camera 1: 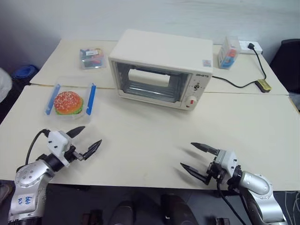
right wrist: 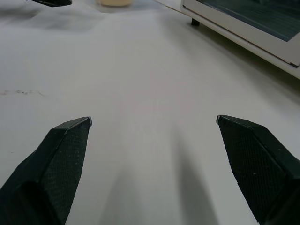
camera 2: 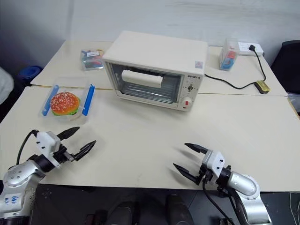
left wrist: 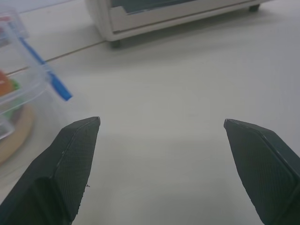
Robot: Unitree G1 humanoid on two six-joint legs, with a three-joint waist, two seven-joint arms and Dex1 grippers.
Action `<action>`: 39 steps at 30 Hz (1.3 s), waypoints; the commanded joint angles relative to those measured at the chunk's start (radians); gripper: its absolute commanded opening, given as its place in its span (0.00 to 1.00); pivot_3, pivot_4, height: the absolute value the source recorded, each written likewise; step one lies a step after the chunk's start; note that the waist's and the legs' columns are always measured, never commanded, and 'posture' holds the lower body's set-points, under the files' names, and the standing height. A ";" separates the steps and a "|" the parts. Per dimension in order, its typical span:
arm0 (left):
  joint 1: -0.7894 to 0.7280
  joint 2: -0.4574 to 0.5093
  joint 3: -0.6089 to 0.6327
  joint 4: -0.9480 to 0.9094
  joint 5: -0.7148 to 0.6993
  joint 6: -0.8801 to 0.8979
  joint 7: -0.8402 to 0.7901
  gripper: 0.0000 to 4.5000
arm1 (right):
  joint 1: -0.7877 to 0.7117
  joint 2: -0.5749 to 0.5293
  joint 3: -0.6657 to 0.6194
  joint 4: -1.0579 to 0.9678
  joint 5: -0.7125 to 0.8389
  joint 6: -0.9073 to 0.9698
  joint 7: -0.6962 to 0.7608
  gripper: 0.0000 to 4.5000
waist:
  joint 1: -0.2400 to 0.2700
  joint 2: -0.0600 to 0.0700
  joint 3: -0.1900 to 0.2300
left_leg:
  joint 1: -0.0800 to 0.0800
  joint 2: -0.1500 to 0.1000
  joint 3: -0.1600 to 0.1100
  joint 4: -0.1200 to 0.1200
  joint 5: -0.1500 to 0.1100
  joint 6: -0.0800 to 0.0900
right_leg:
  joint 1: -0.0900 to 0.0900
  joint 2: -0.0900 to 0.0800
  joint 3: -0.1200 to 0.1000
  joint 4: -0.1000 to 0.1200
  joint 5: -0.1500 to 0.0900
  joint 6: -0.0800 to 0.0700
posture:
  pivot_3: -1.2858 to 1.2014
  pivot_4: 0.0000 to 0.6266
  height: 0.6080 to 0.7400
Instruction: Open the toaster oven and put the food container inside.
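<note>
The cream-white toaster oven (camera 1: pixel 161 69) stands at the middle back of the table with its glass door closed. To its left lies the food container (camera 1: pixel 70 101), a shallow clear box with blue clip strips and a sesame-bun burger inside. My left gripper (camera 1: pixel 87 138) hovers open over the table's near left, just in front of the container and apart from it. My right gripper (camera 1: pixel 197 157) is open near the front edge on the right, empty. In the left wrist view the container (left wrist: pixel 18 93) and the oven's base (left wrist: pixel 159 18) lie ahead of the fingers.
A small clear box of colourful items (camera 1: pixel 92 57) sits behind the container. An upright clear box (camera 1: pixel 228 51) stands right of the oven. The black power cord (camera 1: pixel 243 82) runs to a socket (camera 1: pixel 248 45). A seam joins the two tables (camera 1: pixel 243 93).
</note>
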 commanded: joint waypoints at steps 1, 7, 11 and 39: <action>0.009 0.028 0.016 -0.017 -0.013 -0.007 -0.028 1.00 | -0.032 0.006 0.009 -0.042 0.022 0.020 -0.016 0.99 | 0.003 0.000 0.000 | 0.000 0.000 0.000 0.000 0.000 0.000 | 0.000 0.000 0.000 0.000 0.000 0.000 | 0.52 0.24 1.00; -0.019 0.090 0.123 -0.132 -0.334 0.252 -0.124 1.00 | -0.239 -0.001 0.018 -0.170 0.151 0.304 -0.101 0.99 | 0.004 0.000 0.000 | 0.000 0.001 -0.001 0.002 0.000 0.000 | 0.000 0.000 -0.001 0.001 0.001 -0.002 | 0.52 0.24 1.00; -0.051 0.118 0.174 -0.177 -0.435 0.337 -0.116 1.00 | -0.362 0.006 0.031 -0.179 0.172 0.444 -0.161 0.99 | 0.006 0.001 0.001 | -0.002 0.002 -0.003 0.001 0.000 -0.001 | -0.001 0.000 -0.002 0.000 0.000 -0.003 | 0.52 0.24 1.00; 0.012 -0.013 0.145 -0.345 -0.477 0.365 -0.016 1.00 | -0.680 0.224 0.123 -0.011 0.032 0.519 -0.313 0.99 | 0.003 0.001 0.001 | -0.005 0.002 -0.002 0.002 0.000 -0.003 | -0.005 0.002 -0.002 0.002 0.000 -0.003 | 0.52 0.24 1.00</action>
